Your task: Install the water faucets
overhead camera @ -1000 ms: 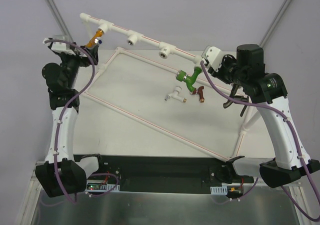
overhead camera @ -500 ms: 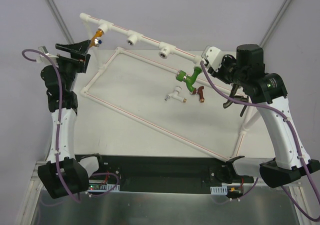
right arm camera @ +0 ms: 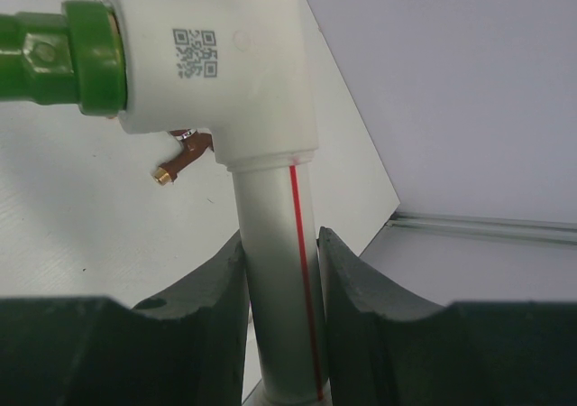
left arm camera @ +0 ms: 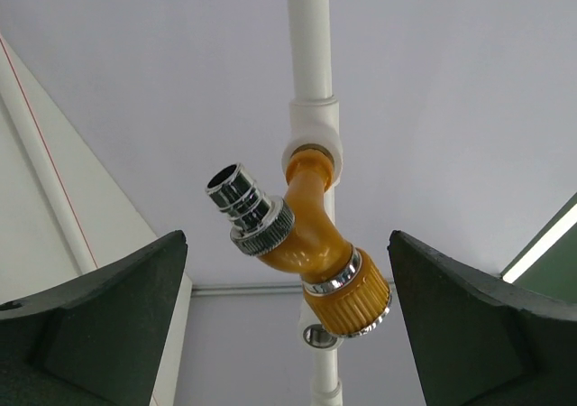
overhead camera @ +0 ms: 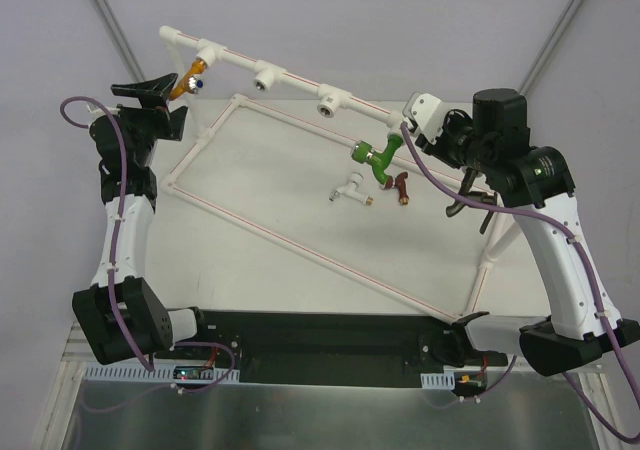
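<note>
- Your L tool (left arm camera: 287, 237) is released, fingers (left arm camera: 99, 307) spread wide. They sit either side of the orange-gold faucet (left arm camera: 311, 235), not touching it.
- In the top view the L tool (overhead camera: 158, 105) hangs just beside that faucet (overhead camera: 190, 75), at the far-left end of the raised white pipe (overhead camera: 235, 61).
- The orange-gold faucet is seated in a tee (left arm camera: 313, 135) on that pipe, chrome spout angled out to one side.
- Your R tool (right arm camera: 279, 253) is clenched on the white pipe just below the tee (right arm camera: 216, 63) that carries the green faucet (right arm camera: 63, 45).
- In the top view the green faucet (overhead camera: 378, 158) hangs off that tee, next to the R tool (overhead camera: 403, 128).
- The dark red faucet (overhead camera: 401, 184) and white faucet (overhead camera: 350, 188) lie loose on the surface (overhead camera: 300, 150), near each other, just below the green one.
- Two tees (overhead camera: 265, 77) between the orange-gold and green faucets show open sockets.
</note>
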`<state>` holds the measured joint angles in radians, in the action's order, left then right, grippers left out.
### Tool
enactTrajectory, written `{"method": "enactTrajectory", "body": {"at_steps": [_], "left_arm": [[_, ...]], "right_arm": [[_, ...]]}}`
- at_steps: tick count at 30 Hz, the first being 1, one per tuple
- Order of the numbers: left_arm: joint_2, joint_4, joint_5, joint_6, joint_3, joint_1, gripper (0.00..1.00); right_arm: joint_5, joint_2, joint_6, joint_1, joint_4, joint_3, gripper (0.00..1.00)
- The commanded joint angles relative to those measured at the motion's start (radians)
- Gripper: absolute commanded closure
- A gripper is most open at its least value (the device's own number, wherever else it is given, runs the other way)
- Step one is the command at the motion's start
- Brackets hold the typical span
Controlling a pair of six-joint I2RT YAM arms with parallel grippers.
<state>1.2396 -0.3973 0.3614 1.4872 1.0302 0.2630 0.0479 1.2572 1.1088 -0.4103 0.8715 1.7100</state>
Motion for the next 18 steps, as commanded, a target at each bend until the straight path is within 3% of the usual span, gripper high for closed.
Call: {"method": "enactTrajectory", "body": {"at_steps": [1, 7, 12, 18], "left_arm": [[0.05, -0.097, -0.001, 0.071, 0.071, -0.01, 0.09], [0.11, -0.15, 0.019, 0.111, 0.097, -0.041, 0.2], [0.115, -0.178, 0.016, 0.114, 0.1, -0.053, 0.42], [0.116, -0.196, 0.027, 0.094, 0.117, -0.057, 0.76]], "right_arm": [[0.067, -0.048, -0.069, -0.025, -0.005, 0.005, 0.98], [0.064, -0.05, -0.069, -0.027, -0.005, 0.003, 0.98], [0.064, -0.05, -0.069, -0.027, -0.005, 0.003, 0.98], [0.066, -0.051, -0.067, -0.027, -0.008, 0.002, 0.98]]}}
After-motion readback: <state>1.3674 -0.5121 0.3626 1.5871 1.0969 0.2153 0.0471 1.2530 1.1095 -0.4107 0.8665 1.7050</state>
